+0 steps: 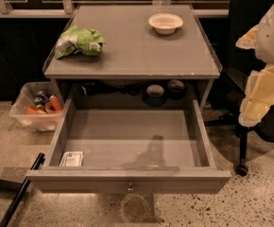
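Observation:
My gripper (pixel 262 91) hangs at the right edge of the view, a pale white and yellow shape beside the table's right side and above the floor. It holds nothing that I can see and touches nothing. Nearest to it is the open grey drawer (pixel 201 136), pulled out toward me. A small white packet (pixel 72 159) lies in the drawer's front left corner. On the grey tabletop (pixel 141 51) a crumpled green bag (pixel 78 42) lies at the left and a white bowl (pixel 165 22) stands at the back right.
A clear plastic bin (pixel 30 117) with orange and mixed items stands on the floor at the left. A black chair (pixel 257 27) with wheels is behind the gripper. Dark round containers (pixel 154 93) sit in the recess behind the drawer. A black bar (pixel 19 193) slants across the floor at the lower left.

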Available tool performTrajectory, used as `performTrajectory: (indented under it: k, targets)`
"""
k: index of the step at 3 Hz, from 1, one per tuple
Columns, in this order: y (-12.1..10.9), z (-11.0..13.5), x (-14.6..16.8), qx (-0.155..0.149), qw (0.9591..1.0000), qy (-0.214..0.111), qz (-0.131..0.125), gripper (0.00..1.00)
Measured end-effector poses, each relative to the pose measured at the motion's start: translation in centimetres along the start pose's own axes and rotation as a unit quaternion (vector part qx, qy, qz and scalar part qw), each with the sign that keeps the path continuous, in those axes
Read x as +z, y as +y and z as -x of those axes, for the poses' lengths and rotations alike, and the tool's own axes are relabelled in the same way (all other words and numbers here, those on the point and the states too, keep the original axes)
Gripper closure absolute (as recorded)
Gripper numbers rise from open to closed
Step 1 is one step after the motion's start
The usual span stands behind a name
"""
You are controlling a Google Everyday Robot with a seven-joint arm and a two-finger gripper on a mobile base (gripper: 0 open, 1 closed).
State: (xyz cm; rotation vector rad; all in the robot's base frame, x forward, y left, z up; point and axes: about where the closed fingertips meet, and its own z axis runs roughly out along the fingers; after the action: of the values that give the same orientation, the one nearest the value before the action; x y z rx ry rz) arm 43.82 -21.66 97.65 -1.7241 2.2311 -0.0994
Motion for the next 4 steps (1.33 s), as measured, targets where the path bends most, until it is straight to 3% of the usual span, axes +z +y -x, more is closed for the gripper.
performTrajectory:
  k: [2, 3, 4]
  targets:
    - [-0.5, 0.9, -0.2, 0.001, 0.9999, -0.012, -0.009, 0.00]
    - [-1.9, 5.4, -0.2, -0.003, 0.9979, -0.062, -0.020, 0.00]
    - [-2.5, 12.9, 0.3, -0.001, 0.9914, -0.128, -0.030, 0.00]
